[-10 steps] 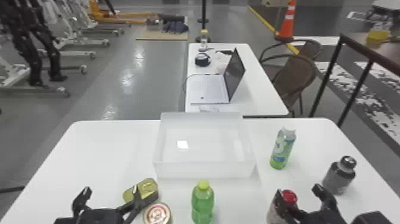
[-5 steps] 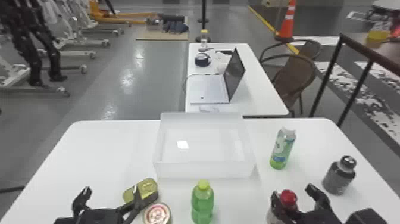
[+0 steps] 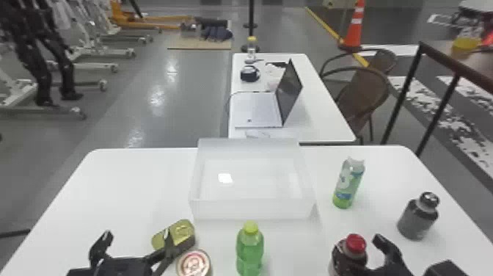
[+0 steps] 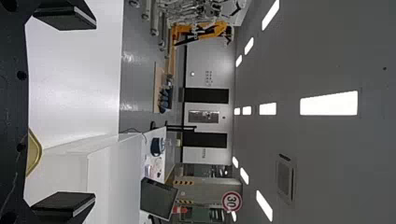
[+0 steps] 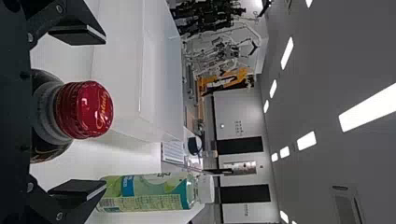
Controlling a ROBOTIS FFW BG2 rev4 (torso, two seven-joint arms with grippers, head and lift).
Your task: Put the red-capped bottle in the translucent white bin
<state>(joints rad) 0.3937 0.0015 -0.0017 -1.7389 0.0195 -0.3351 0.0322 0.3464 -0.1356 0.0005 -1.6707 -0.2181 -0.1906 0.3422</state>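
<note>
The red-capped bottle stands upright near the table's front edge, right of centre. My right gripper is open around it, a finger to either side. In the right wrist view the red-capped bottle lies between the fingers of the right gripper, with gaps at both sides. The translucent white bin sits mid-table with nothing in it. My left gripper is parked open at the front left, and in the left wrist view the left gripper has nothing between its fingers.
A green bottle stands between the grippers, in front of the bin. Beside the left gripper are a gold tin and a round can. A green-labelled bottle and a dark bottle stand on the right.
The right gripper has moved down a little at the red-capped bottle. The bottle and the left arm have kept their places.
</note>
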